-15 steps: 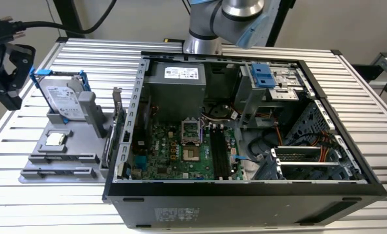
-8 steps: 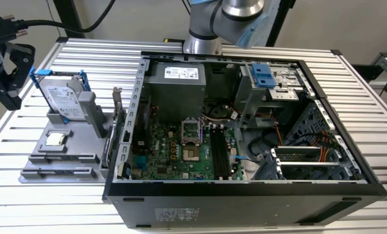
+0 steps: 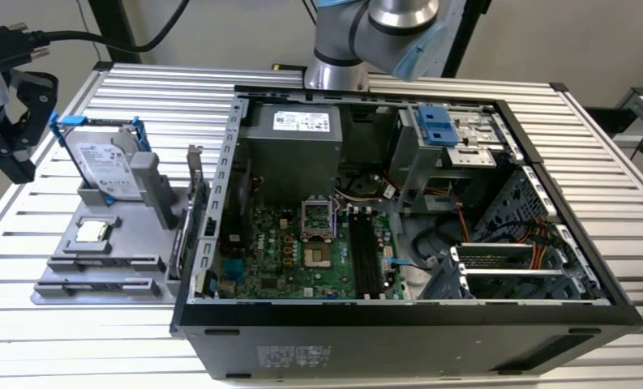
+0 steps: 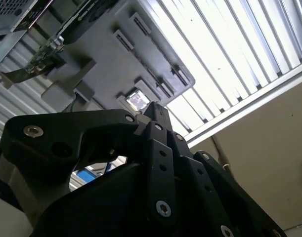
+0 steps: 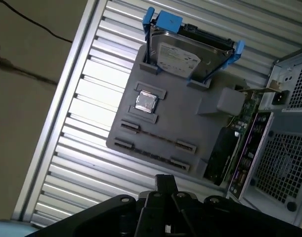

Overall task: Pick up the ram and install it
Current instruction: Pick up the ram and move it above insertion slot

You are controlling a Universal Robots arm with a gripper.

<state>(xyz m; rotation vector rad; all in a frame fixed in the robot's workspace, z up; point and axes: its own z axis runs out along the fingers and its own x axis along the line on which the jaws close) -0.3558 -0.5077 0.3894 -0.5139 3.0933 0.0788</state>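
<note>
Clearly nothing has been picked up yet: in the second wrist view the pincer (image 4: 153,111) looks closed, its tips drawn together with nothing between them, and it hangs in the air well apart from the parts, aimed towards the grey tray (image 5: 190,118). The ram (image 5: 158,137) sits on that tray as a thin dark stick on edge between two small brackets, with a second strip like it just beside; standing it up this way probably leaves its top edge free for a narrow grip. On the same tray the square chip (image 5: 146,101) lies flat in its own recess. The hard drive (image 5: 190,54) in its blue frame leans upright at the end, so each part has its own seat and none crowds the ram. A circuit card (image 5: 225,153) stands on edge between the tray and the computer case (image 3: 408,324). The case lies on its side on the slatted tabletop (image 3: 580,146) with the panel off, which turns the motherboard (image 3: 299,251) and its long black slots (image 3: 366,255) upward, presumably so a stick can be pressed straight down into them. The tray sits just beside the case at the exterior view's left, likely to keep the carry short
</note>
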